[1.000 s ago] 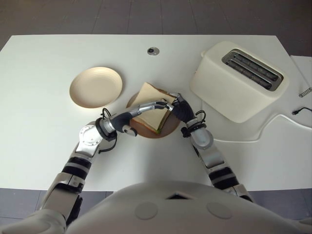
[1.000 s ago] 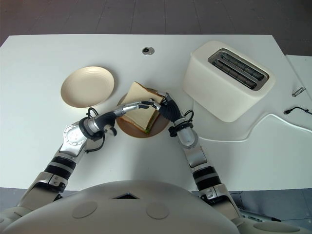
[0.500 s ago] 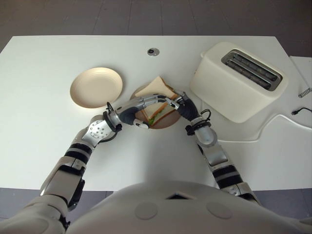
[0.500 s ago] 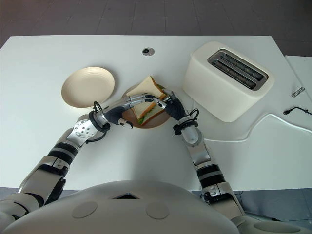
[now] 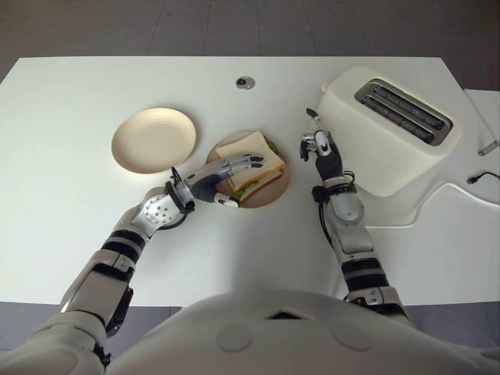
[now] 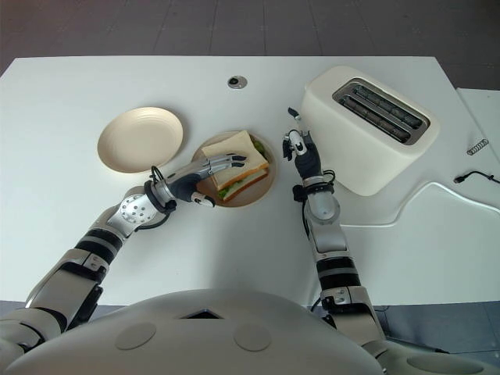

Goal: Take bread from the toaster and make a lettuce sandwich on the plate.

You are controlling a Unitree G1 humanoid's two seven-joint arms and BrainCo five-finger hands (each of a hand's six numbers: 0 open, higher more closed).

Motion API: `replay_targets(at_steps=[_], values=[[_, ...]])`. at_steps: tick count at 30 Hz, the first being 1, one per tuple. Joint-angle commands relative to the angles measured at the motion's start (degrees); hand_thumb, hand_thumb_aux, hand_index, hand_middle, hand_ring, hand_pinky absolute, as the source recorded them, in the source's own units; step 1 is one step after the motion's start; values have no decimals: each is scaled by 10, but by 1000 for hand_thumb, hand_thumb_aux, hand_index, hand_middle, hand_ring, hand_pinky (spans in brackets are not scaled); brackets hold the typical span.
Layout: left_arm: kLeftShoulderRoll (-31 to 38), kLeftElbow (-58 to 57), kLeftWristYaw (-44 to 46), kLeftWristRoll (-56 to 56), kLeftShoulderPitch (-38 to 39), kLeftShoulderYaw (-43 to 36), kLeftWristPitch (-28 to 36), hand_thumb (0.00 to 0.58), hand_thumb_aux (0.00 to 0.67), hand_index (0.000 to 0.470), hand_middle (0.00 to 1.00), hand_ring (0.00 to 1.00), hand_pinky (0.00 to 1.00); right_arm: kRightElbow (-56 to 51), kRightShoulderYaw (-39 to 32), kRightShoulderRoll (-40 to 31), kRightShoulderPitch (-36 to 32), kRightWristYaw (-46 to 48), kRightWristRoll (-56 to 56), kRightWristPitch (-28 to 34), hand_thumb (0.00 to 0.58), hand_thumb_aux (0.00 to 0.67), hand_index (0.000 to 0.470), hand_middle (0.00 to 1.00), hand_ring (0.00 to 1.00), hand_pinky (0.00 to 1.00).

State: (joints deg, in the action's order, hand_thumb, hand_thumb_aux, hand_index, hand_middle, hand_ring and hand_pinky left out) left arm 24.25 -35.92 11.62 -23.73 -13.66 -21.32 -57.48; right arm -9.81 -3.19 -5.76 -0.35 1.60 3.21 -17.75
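A sandwich (image 5: 251, 166) with green lettuce showing between two bread slices lies on a brown plate (image 5: 286, 173) in the middle of the table. My left hand (image 5: 212, 176) comes in from the left, its fingers stretched flat on the top slice. My right hand (image 5: 321, 147) is raised to the right of the plate, fingers mostly curled and holding nothing, close to the front left corner of the white toaster (image 5: 391, 133). Both toaster slots (image 6: 379, 111) look dark.
An empty cream plate (image 5: 154, 139) sits left of the sandwich plate. A round grommet (image 5: 245, 81) is set in the table at the back. The toaster's white cable (image 5: 437, 197) curves along the right side, near a small spring (image 5: 488, 147) and a dark plug (image 5: 483, 178).
The tilted top slice has come down flat on the lettuce. My right hand has let go and lifted away toward the toaster. The left hand stays on the bread.
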Motion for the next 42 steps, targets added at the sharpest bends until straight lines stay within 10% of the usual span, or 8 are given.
replay_targets(at_steps=[1, 5, 7, 9, 13, 27, 36, 42], values=[[10, -28, 12, -10, 19, -8, 20, 0, 0, 0, 0, 0, 0, 12, -11, -2, -2, 48, -28, 5, 0, 0, 0, 773, 773, 773], [-12, 39, 30, 134, 33, 3, -33, 0, 0, 0, 0, 0, 0, 74, -52, -8, 26, 176, -126, 18, 0, 0, 0, 812, 812, 812], [-8, 100, 60, 249, 49, -11, -46, 53, 32, 22, 0, 0, 0, 124, -65, -21, 44, 242, -185, 26, 472, 381, 267, 882, 882, 882], [18, 192, 136, 405, 75, -48, -22, 580, 670, 470, 75, 75, 75, 186, -81, -46, 67, 325, -254, 25, 580, 670, 470, 1000, 1000, 1000], [68, 361, 285, 653, 123, -71, 50, 580, 670, 470, 1000, 1000, 1000, 265, -86, -94, 102, 433, -350, 40, 580, 670, 470, 1000, 1000, 1000], [50, 191, 489, 425, 159, -108, 97, 580, 670, 470, 1000, 1000, 1000, 51, -210, -222, 127, 564, -53, -123, 580, 670, 470, 1000, 1000, 1000], [-45, -49, 121, 85, 32, -29, 85, 580, 652, 457, 1000, 1000, 1000, -216, -194, -125, -51, 141, 195, -134, 580, 670, 470, 1000, 1000, 1000], [-96, -71, -55, 59, -14, 47, 1, 482, 394, 276, 612, 612, 612, -226, -143, -104, -85, 39, 162, -189, 580, 670, 470, 1000, 1000, 1000]])
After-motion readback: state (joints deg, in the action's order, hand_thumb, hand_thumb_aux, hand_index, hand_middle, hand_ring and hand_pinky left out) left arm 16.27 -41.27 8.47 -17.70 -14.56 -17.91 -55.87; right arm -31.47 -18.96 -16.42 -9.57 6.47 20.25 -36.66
